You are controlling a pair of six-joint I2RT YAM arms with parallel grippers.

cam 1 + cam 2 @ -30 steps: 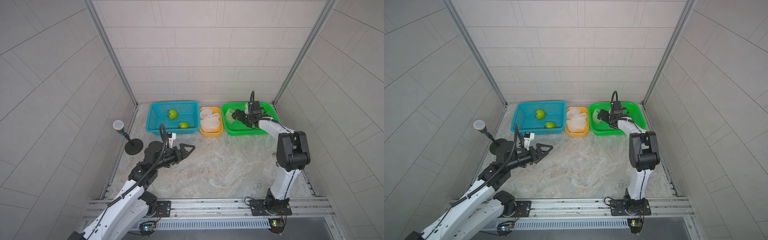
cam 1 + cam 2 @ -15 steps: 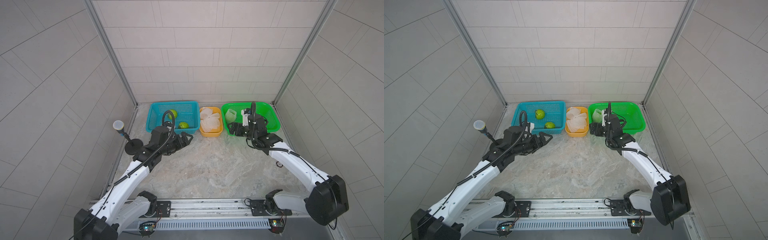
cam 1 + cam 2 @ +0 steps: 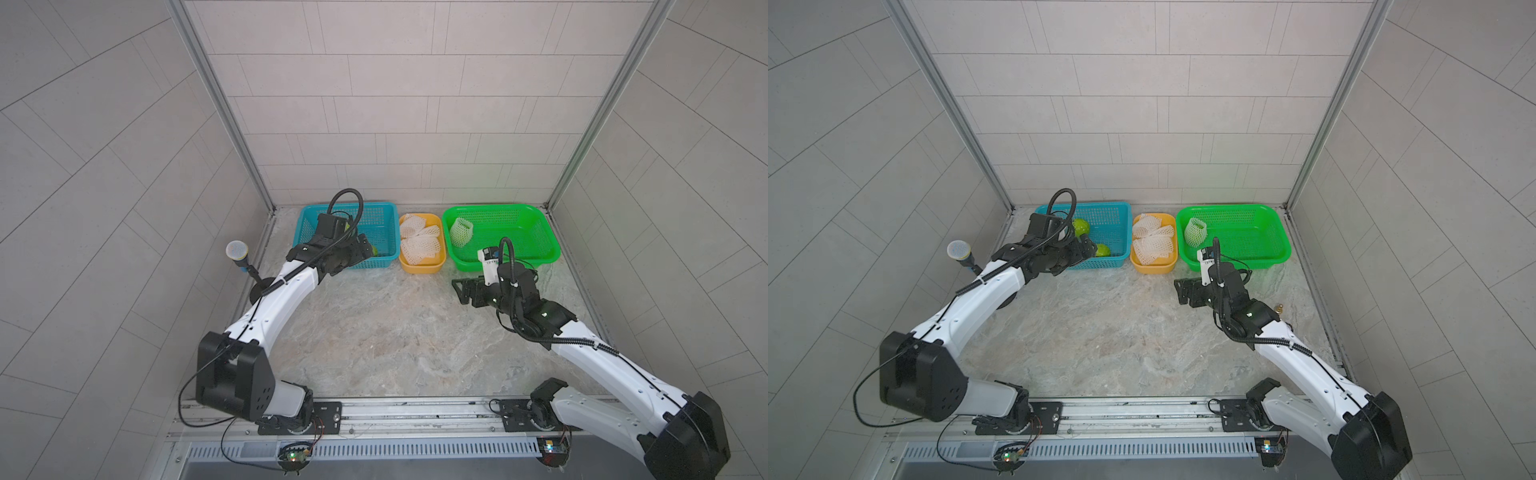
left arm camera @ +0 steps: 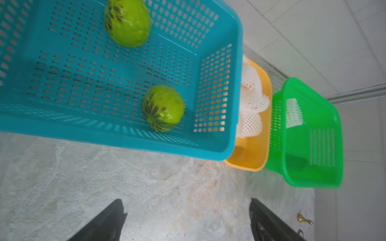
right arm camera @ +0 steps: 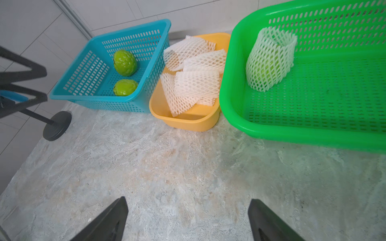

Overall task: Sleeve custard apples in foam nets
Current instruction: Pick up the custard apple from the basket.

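Far left: a small black stand point(image 5: 57, 125) on the bench point(image 5: 167, 177).

Left end effector point(image 4: 187, 208): jaws spread wide with nothing between them. It sits at the near wall of the blue basket point(image 4: 234, 83).

Blue basket: two bare custard apples point(image 4: 163, 108) lie apart on the perforated floor. One is close to the near wall towards the right-hand end, the other further back. Both are bright yellow-green and roundish, with bumpy scaled skin and dark brown streaks fanning around one end.

Yellow tub point(image 5: 188, 121), between the two baskets: a loose heap of foam nets point(image 5: 196, 83). They are white, flattened and overlapping, with diamond-shaped mesh holes.

Green basket point(image 5: 292, 135): the third custard apple point(image 5: 265, 71) stands near the back left corner inside a white net sleeve point(image 5: 275, 37). Green shows through the holes, and the open collar rises above the fruit.

Right end effector point(image 5: 188, 206): jaws wide and empty. It hangs over bare bench in front of the green basket's left end.
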